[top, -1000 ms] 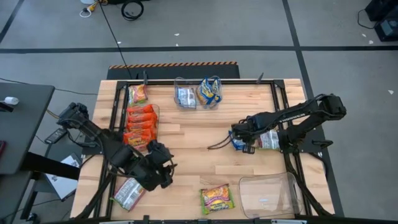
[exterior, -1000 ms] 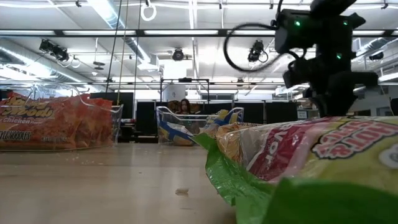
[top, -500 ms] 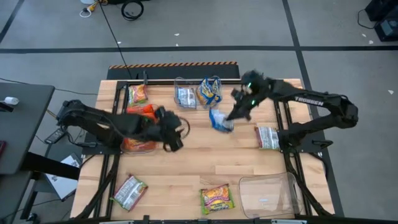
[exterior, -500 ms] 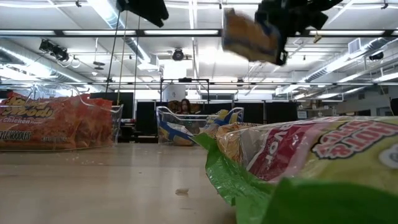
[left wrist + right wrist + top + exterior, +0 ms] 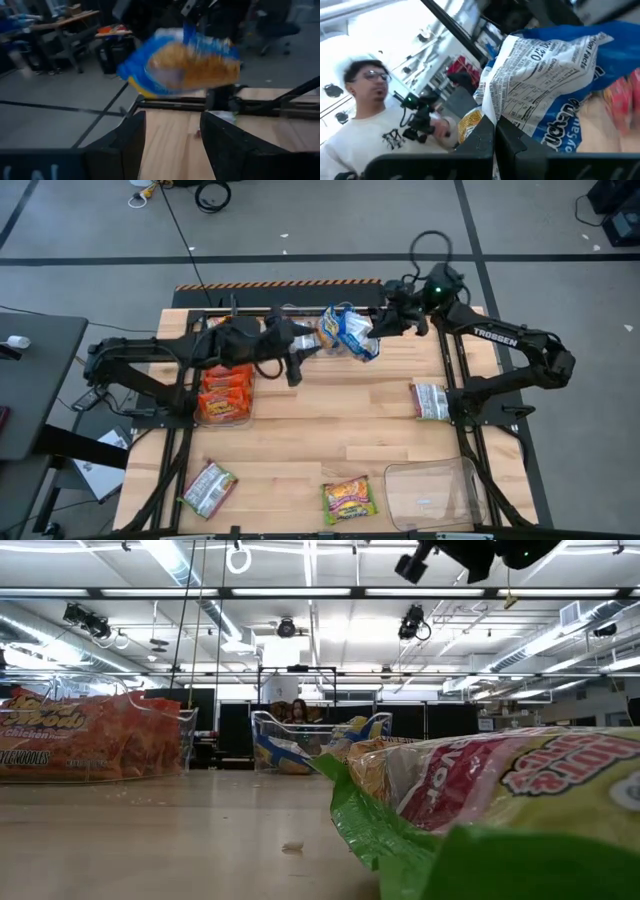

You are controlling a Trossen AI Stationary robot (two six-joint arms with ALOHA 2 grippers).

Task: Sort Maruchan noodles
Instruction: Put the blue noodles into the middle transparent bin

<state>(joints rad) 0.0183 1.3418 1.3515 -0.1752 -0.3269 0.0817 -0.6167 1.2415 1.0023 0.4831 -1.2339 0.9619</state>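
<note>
My right gripper (image 5: pixel 383 328) is shut on a blue-and-yellow noodle packet (image 5: pixel 356 336), held in the air beside the far clear tray (image 5: pixel 337 327) that holds more blue-and-yellow packets. My left gripper (image 5: pixel 298 358) is open and empty, by the far trays, its fingers (image 5: pixel 125 145) pointing toward the held packet (image 5: pixel 185 65). Orange-red packets (image 5: pixel 224 385) lie stacked in a left tray. A silver-white packet (image 5: pixel 208 490) and a yellow-green one (image 5: pixel 347 500) lie flat near the near edge, another silver-white one (image 5: pixel 432 400) at the right. My right gripper pinches the blue-and-yellow packet between its two fingers (image 5: pixel 480 145) at one edge (image 5: pixel 512 112), its white printed back toward the wrist camera. The fingers come from the table's right side. The packet is lifted clear and sticks out toward the left beyond the fingers.
A silver-white packet sits in a far clear tray (image 5: pixel 297 336), a yellow-green packet (image 5: pixel 222 331) at the far left. A clear tray (image 5: pixel 432 490) stands at the near right corner. Bare wood lies in the table's middle (image 5: pixel 330 415). A person (image 5: pixel 375 120) shows beyond the table.
My right gripper lifted the blue-and-yellow packet off the table's right middle and carried it up and toward the far edge, beside the far tray. My left gripper rose from the near-left packet and travelled toward the far edge and rightward, ending by the far trays.
</note>
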